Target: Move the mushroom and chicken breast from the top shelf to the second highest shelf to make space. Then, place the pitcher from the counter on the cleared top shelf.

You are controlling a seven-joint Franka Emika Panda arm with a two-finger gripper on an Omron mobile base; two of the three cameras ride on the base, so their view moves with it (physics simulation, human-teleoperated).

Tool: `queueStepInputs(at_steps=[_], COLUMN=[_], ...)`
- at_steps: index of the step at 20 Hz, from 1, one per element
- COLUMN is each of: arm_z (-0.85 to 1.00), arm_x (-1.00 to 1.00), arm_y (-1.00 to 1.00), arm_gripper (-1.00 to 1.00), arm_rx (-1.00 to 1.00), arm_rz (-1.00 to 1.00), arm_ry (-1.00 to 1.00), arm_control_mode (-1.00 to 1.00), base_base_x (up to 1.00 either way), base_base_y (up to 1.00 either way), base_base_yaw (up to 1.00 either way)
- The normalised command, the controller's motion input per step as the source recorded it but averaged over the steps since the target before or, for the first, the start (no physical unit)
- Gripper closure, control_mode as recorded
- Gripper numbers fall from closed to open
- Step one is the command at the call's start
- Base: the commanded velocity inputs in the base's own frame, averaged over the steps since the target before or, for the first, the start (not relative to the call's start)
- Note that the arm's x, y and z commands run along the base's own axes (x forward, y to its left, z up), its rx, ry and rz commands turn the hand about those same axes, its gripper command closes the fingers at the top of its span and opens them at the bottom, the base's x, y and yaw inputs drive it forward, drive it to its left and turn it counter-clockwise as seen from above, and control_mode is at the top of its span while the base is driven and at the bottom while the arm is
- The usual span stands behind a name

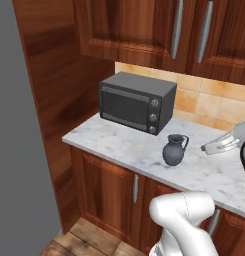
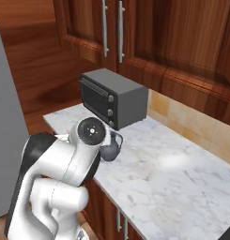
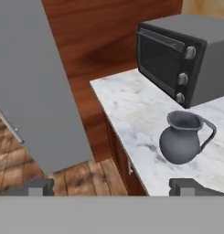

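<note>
The pitcher (image 1: 174,150) is a dark grey-blue jug with a loop handle, standing upright near the front edge of the marble counter (image 1: 119,142). My gripper (image 1: 208,148) hovers to its right above the counter, apart from it. In the hand view the gripper (image 3: 113,187) is open, its two fingertips (image 3: 40,186) far apart with nothing between them; the pitcher (image 3: 182,139) sits ahead, toward the right. In the right base view my arm covers part of the pitcher (image 2: 111,150). The mushroom, chicken breast, top shelf and second highest shelf are out of view.
A dark grey toaster oven (image 1: 136,102) stands behind the pitcher against the tiled wall. Wooden wall cabinets (image 1: 169,30) hang above. A tall grey fridge panel (image 3: 35,91) rises left of the counter's end, past a wooden side panel (image 1: 54,75).
</note>
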Motion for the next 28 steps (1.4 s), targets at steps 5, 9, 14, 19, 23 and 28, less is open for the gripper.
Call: queueStepInputs(at_steps=[5,9,14,19,23,28], arm_z=[-0.53,-0.41,-0.29,-0.15,0.00,0.00], arm_x=[0.09,0.11,0.38,0.50,0.51,0.48], arm_y=[-0.80,-0.23,-0.01,-0.04,-0.26,-0.39], arm_gripper=[-1.00,-1.00,-1.00,-1.00,-1.00,-1.00], arm_rx=[0.22,0.09,0.01,0.00,0.02,0.06], arm_rz=[0.04,0.07,0.09,0.09,0.06,0.05], arm_ry=[-0.30,-0.30,-0.06,0.02,0.07,0.03], arm_control_mode=[-1.00,-1.00,-1.00,-1.00,-1.00,-1.00], base_base_x=[0.00,0.00,0.00,0.00,0.00,0.00], base_base_y=[0.00,0.00,0.00,0.00,0.00,0.00], base_base_yaw=[0.00,0.00,0.00,0.00,0.00,0.00])
